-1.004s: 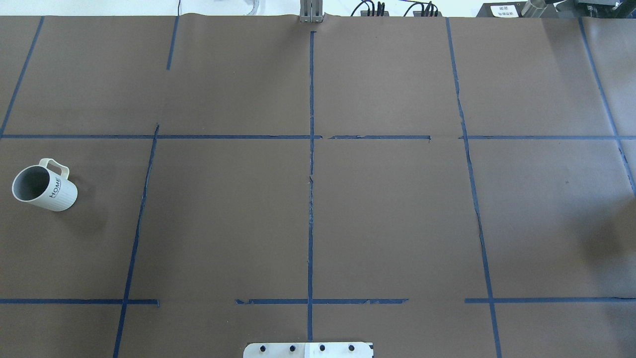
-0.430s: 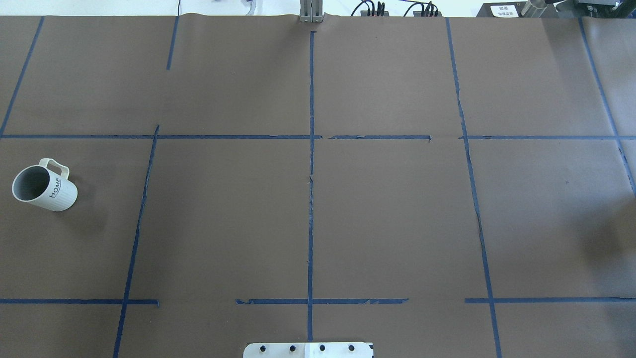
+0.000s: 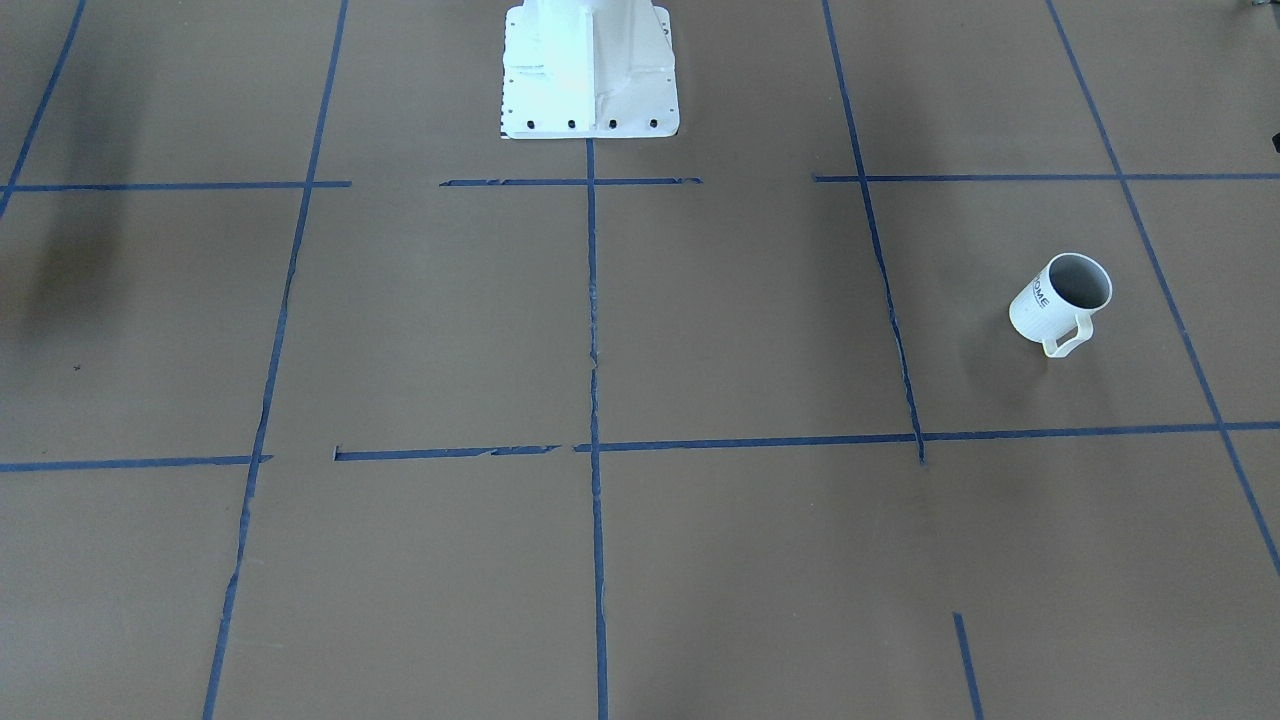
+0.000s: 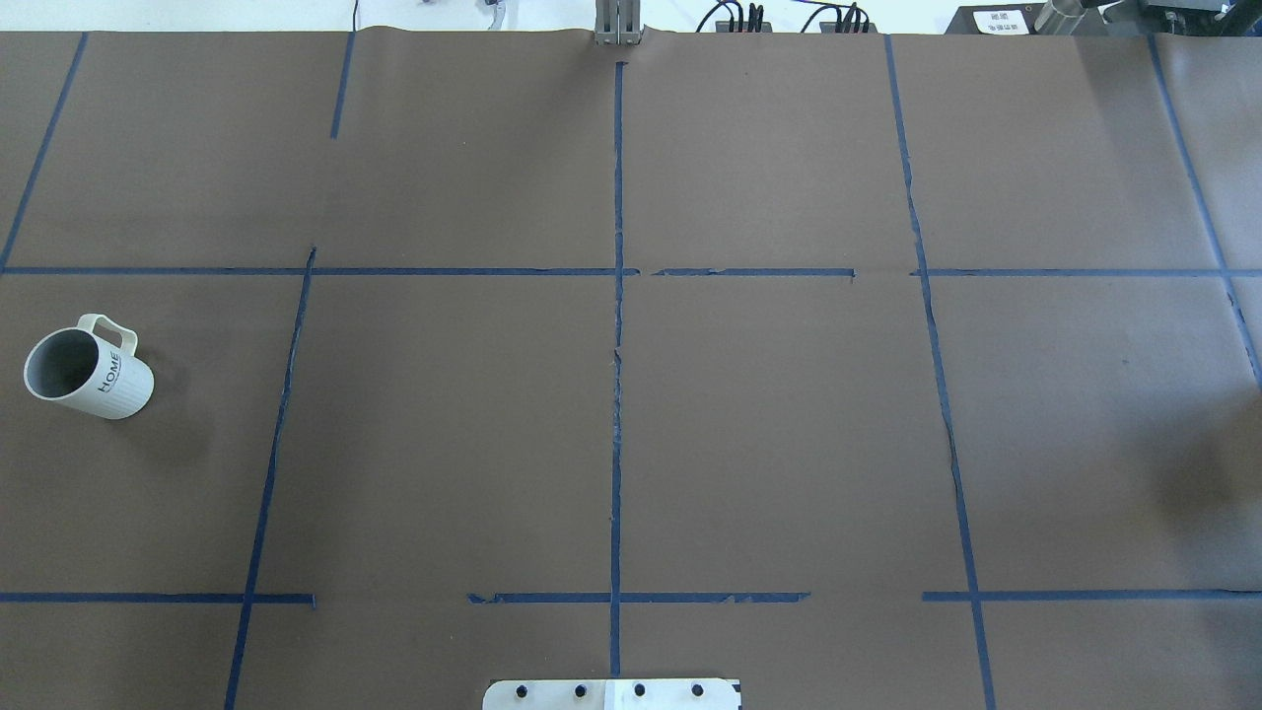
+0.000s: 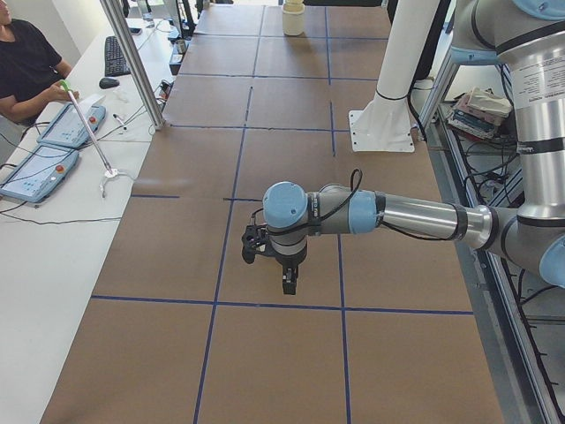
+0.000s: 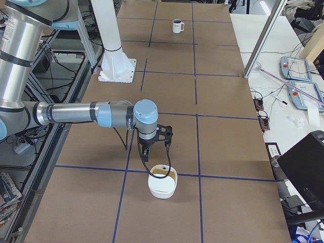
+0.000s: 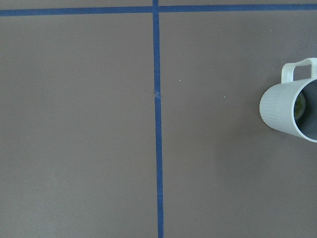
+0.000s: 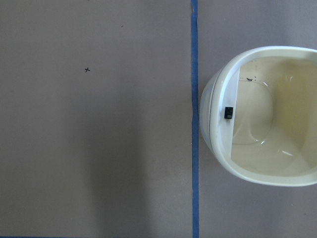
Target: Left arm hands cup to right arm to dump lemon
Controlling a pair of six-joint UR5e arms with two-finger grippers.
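The white cup (image 4: 89, 367) stands upright at the table's far left, handle toward the far side; it also shows in the front view (image 3: 1062, 300) and far off in the right side view (image 6: 177, 26). The left wrist view has it at the right edge (image 7: 290, 109), with a yellow-green sliver of the lemon (image 7: 298, 106) inside. The left gripper (image 5: 284, 278) hangs over the table, nothing in it that I can see; I cannot tell whether it is open or shut. The right gripper (image 6: 151, 150) hangs just above a cream bowl (image 6: 162, 186); I cannot tell its state.
The cream bowl (image 8: 262, 116) sits at the table's right end beside a blue tape line and looks empty. The white robot base (image 3: 590, 70) stands at the table's middle near edge. An operator (image 5: 26, 71) sits at a side desk with tablets.
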